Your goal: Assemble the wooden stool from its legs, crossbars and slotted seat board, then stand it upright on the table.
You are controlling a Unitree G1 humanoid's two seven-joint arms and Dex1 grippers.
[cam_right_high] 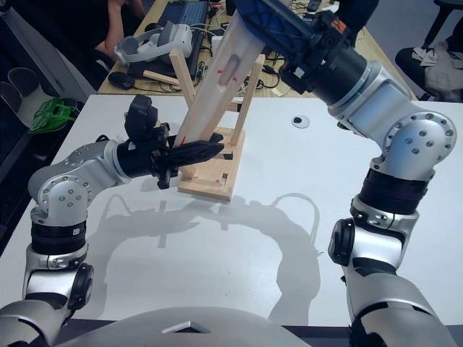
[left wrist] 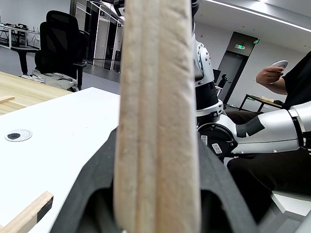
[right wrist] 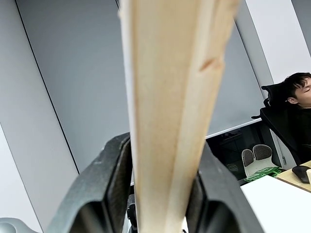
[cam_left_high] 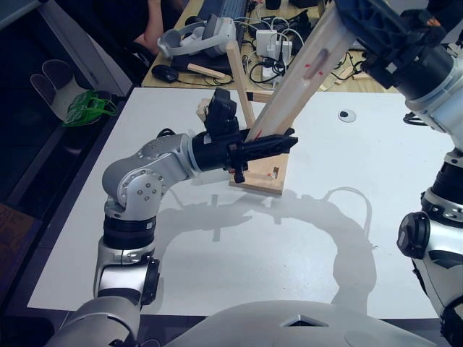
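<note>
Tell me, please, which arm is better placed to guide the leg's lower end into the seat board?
Left, probably: the left gripper clamps the leg low down, closer to the board; the right gripper holds the leg's top, far from it.

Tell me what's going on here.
The robot is building a wooden stool. Both grippers hold one long leg, which is tilted. The left gripper clamps it near the lower end and the right gripper grips it higher up. The lower end is above the seat board, which lies flat on the table. Three other legs already stand in the board, leaning.
</note>
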